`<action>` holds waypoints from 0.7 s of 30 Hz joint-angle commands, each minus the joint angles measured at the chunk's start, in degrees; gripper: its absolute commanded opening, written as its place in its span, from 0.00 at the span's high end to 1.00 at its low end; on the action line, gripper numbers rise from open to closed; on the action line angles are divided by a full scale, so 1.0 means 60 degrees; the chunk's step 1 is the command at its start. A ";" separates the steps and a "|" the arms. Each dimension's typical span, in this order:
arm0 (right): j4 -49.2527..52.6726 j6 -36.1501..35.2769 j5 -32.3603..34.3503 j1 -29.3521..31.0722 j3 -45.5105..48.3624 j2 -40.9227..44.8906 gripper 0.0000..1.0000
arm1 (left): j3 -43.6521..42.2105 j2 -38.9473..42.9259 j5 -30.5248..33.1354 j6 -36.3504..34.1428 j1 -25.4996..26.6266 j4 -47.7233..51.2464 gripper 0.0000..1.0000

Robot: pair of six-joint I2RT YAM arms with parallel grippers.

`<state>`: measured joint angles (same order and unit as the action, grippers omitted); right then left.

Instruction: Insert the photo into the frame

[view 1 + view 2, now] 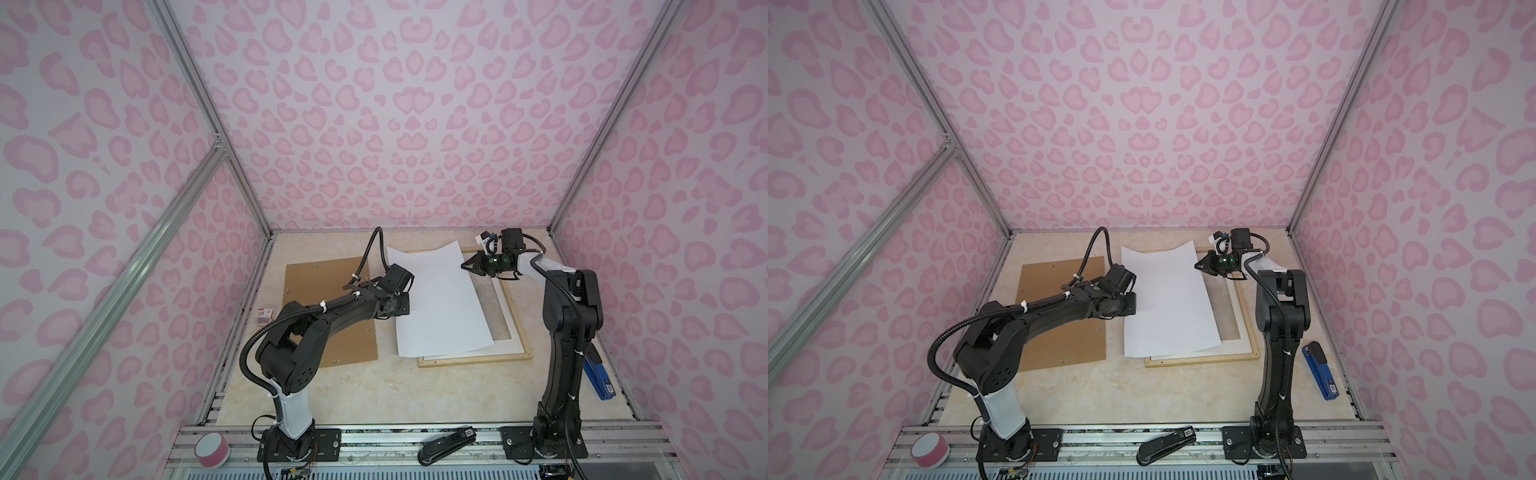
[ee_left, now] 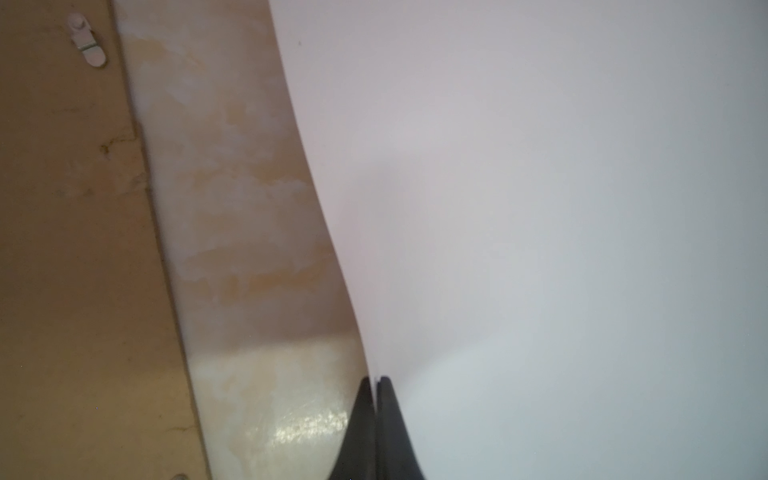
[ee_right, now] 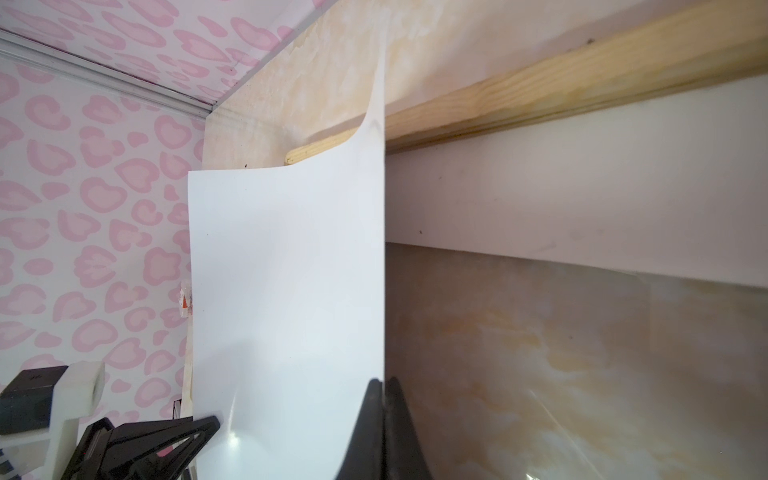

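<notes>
So the photo (image 1: 440,303) is seen white side up in both top views. It's spread over the middle of the desk (image 1: 374,395) and draped across the 9 o'clock side of the frame (image 1: 478,360), skewed rather than lined up with it. The printed face can't be made out from any view.

The sheet is pinched on two sides. The left pincer (image 2: 376,384) is clamped tight on the 9 o'clock edge, roughly halfway along, with the paper caught between its two dark tips. The right pincer (image 3: 384,384) is squeezed onto the 3 o'clock edge, up near the far corner. That corner, at about 1 o'clock, is curled upward; in the right wrist view the pale wood strip is seen running behind the curl.

Inside the frame a white mat border (image 1: 509,345) is laid flat, and the desk's marbled pattern is seen through its window. At 9 o'clock of the photo a brown backing board (image 1: 312,272) is laid flat on the desk.

A blue stapler (image 1: 598,378) is found at the 4 o'clock edge of the desk. A black stapler (image 1: 446,451) and a pink tape roll (image 1: 212,453) are found on the front rail (image 1: 374,440), at 6 and 7 o'clock.
</notes>
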<state>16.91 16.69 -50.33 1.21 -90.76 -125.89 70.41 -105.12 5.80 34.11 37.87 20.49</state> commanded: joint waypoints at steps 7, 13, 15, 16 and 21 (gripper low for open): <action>0.0707 -0.0422 0.0090 -0.0316 0.0126 0.0264 1.00 | -0.0049 0.0455 -0.0116 0.0418 0.0258 -0.0905 0.96; 0.1106 -0.0697 -0.0123 -0.0732 0.0063 0.0356 1.00 | 0.0165 0.0259 -0.0164 0.0612 0.0462 -0.1069 0.96; 0.1230 -0.0799 -0.0174 -0.0837 0.0004 0.0360 1.00 | 0.0238 0.0193 -0.0165 0.0697 0.0513 -0.1115 0.96; 0.1286 -0.0817 -0.0172 -0.0899 -0.0026 0.0342 1.00 | 0.0233 0.0166 -0.0150 0.0765 0.0539 -0.1190 0.96; 0.1435 -0.0915 -0.0254 -0.1116 -0.0191 0.0298 1.00 | 0.0241 -0.0031 -0.0046 0.1117 0.0644 -0.1564 0.96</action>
<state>24.08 12.43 -50.87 -5.06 -91.37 -123.81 71.37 -104.53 4.73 39.13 41.58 14.09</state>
